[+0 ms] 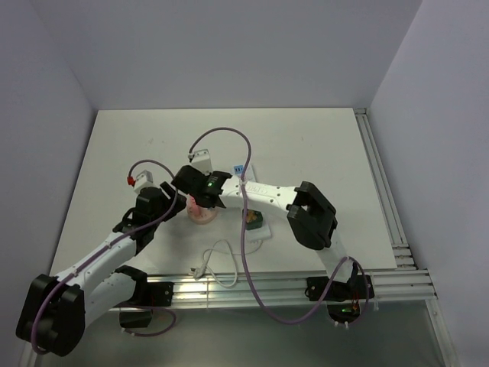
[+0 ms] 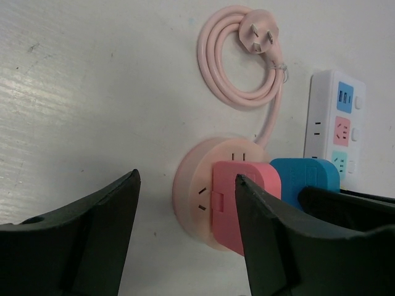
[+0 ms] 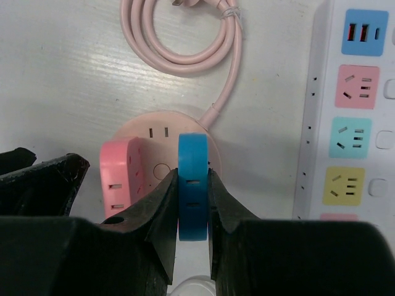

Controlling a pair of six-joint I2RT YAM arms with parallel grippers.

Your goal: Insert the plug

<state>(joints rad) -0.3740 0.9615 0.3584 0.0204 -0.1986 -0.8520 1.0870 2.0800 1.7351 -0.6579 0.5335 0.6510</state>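
Observation:
A round pink socket hub lies on the white table, its pink cord coiled behind it. A pink plug adapter stands in the hub. My right gripper is shut on a blue plug adapter, held upright over the hub beside the pink one. My left gripper is open; its jaws straddle the hub's left part, and the right finger covers part of the pink adapter. In the top view both grippers meet over the hub.
A white power strip with blue, pink, teal and yellow sockets lies right of the hub. A white cable lies near the table's front edge. A green object sits by the right arm.

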